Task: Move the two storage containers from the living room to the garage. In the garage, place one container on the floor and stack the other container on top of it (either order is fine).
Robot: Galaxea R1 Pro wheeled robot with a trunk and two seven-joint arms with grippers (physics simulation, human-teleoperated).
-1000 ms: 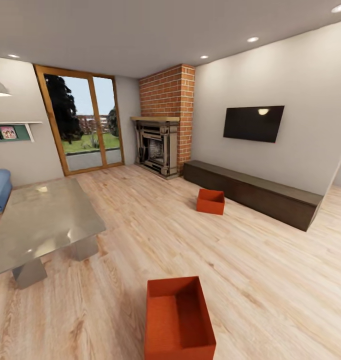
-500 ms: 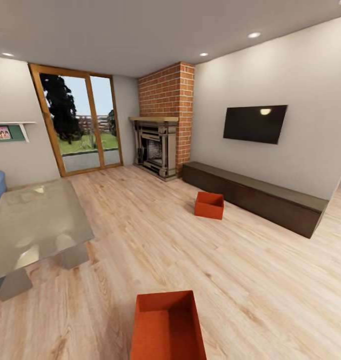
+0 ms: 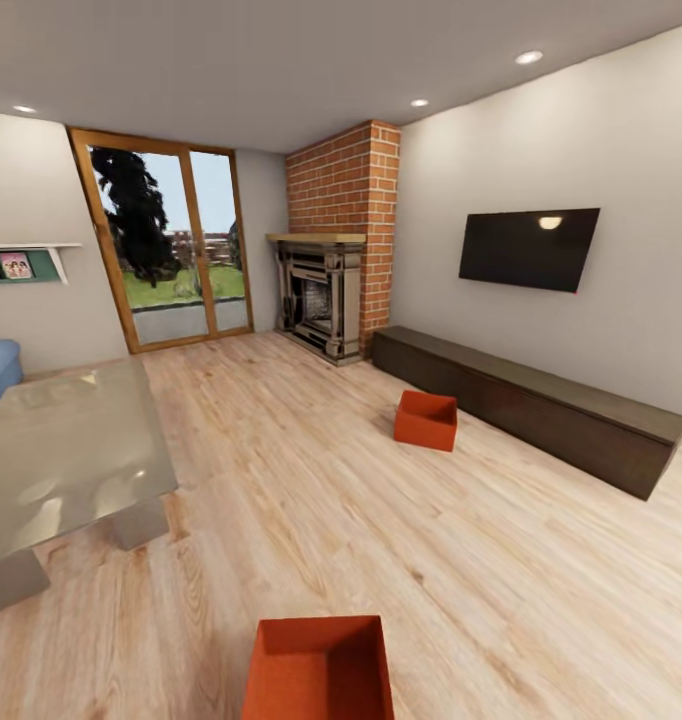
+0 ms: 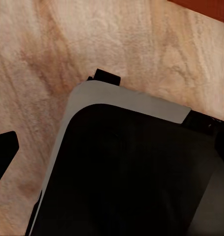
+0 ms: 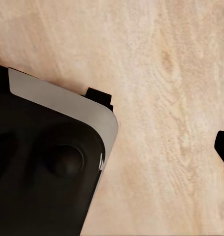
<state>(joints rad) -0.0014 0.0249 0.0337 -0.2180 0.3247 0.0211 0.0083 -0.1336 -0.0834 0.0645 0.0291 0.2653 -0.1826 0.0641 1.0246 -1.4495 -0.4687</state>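
The head view looks across the living room, where two storage containers sit on the light wood plank floor (image 3: 311, 480). The near container (image 3: 321, 665) lies at the bottom edge of the view, open side up, partly cut off. The far container (image 3: 426, 420) rests well apart from it, just in front of the long dark low cabinet (image 3: 531, 400) that runs along the wall under the black TV (image 3: 529, 248). A red brick fireplace (image 3: 336, 250) stands in the corner beside glass doors (image 3: 171, 245). A glossy grey table (image 3: 61, 455) stands at the left. In the left wrist view, an orange-red corner of a container (image 4: 205, 7) shows beyond the robot's dark base (image 4: 126, 172). Whether either hand is wide or narrow cannot be told.
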